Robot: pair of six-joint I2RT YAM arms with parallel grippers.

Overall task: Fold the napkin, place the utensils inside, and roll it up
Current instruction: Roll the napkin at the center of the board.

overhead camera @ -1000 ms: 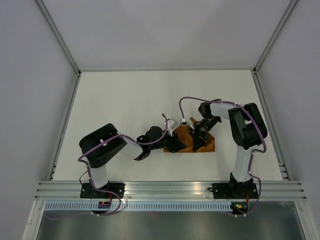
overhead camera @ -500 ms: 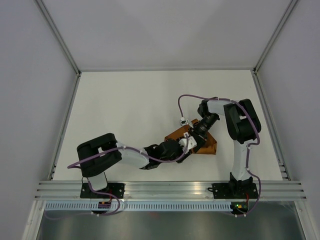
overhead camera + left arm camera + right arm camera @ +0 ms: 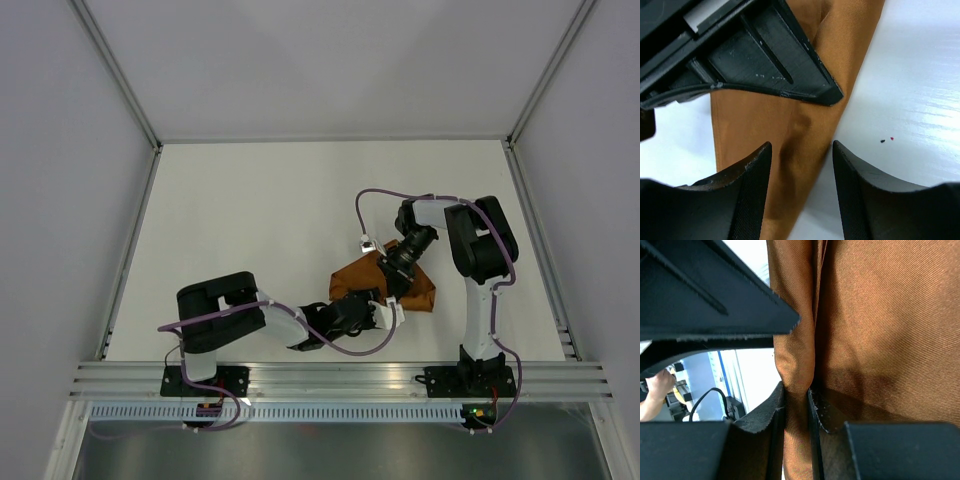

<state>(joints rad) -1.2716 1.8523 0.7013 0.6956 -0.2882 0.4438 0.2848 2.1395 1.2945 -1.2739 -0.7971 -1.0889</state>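
Observation:
The rust-orange napkin (image 3: 362, 277) lies bunched and partly rolled near the table's front right, between the two grippers. My right gripper (image 3: 392, 285) is shut on a rolled fold of the napkin (image 3: 796, 365); its pads pinch the cloth. My left gripper (image 3: 378, 312) is open at the napkin's near edge. In the left wrist view its two fingers (image 3: 747, 185) straddle a strip of the cloth (image 3: 790, 150) without pressing it, and the right gripper's black finger (image 3: 770, 65) shows above. The knife is hidden.
The white table (image 3: 250, 210) stretches back and left. Aluminium frame rails (image 3: 340, 378) run along the near edge, and grey walls close in the sides. The two arms lie close together over the napkin.
My left arm has swung toward the near edge, its gripper turning at the napkin's front edge. My right gripper has stayed almost in place, and the napkin has become more bunched.

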